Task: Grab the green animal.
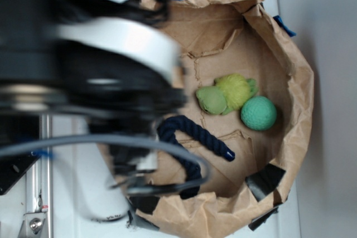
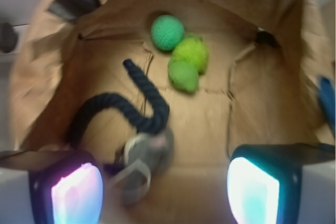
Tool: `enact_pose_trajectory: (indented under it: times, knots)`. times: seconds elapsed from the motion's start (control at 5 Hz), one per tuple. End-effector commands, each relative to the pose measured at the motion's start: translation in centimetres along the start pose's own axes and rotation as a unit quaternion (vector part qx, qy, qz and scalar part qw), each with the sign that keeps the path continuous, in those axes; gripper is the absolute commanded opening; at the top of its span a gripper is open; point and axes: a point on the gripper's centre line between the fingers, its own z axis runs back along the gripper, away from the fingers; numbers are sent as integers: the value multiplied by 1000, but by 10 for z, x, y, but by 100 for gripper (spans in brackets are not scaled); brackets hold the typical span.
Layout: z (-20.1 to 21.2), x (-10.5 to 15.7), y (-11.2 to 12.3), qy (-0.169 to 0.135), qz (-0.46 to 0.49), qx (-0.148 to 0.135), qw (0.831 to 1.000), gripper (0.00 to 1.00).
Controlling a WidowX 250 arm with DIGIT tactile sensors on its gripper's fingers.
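Wrist view: fingers (image 2: 165, 187) spread wide apart at bottom edge, lit pads (image 2: 76, 195) left & right, nothing gripped betw. them. Green animal (image 2: 188, 62) sat up ahead, toward far wall of the paper bag (image 2: 42, 77), a touch right of centre line. Head end nearer the fingers, fuzzy body behind, so long axis ran roughly along the approach line, leaning a bit right. Pressed against the teal ball (image 2: 168, 32) at its far-left side; touching, by the look of it. Navy rope (image 2: 126, 111) curled across the bag floor betw. fingers & target, its free end pointing up & left. Grey plush thing (image 2: 147, 156), blurred, lay just below the rope, close in front of the fingers.

Exterior view: arm blurred, filled the left half; fingers hidden there, state not readable from this side. Green animal (image 1: 226, 94) on the cardboard floor at right side of the bag (image 1: 301, 82), ball (image 1: 259, 113) snug beside it, rope (image 1: 189, 137) lying on the arm's side of both.

Judgement: reach phase, grasp not yet made. Coming move hinged on going forward & slightly right, over rope & grey toy, then down on the fuzzy body. Closing across the short axis looked best. Risk: ball so tight alongside that one pad could land on it instead, or nudge the animal into the bag wall.
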Motion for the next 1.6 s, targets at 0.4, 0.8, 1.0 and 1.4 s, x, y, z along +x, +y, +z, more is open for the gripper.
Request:
enact_pose_trajectory:
  times: [0.4, 0.8, 1.0, 1.4]
  knots:
    - [-95, 51, 5, -2, -3, 10, 1000, 100]
    - [-124, 59, 18, -14, 57, 26, 998, 100]
    - [-136, 69, 30, -11, 110, 20, 994, 100]
    - [-151, 72, 32, 14, 123, 28, 992, 0]
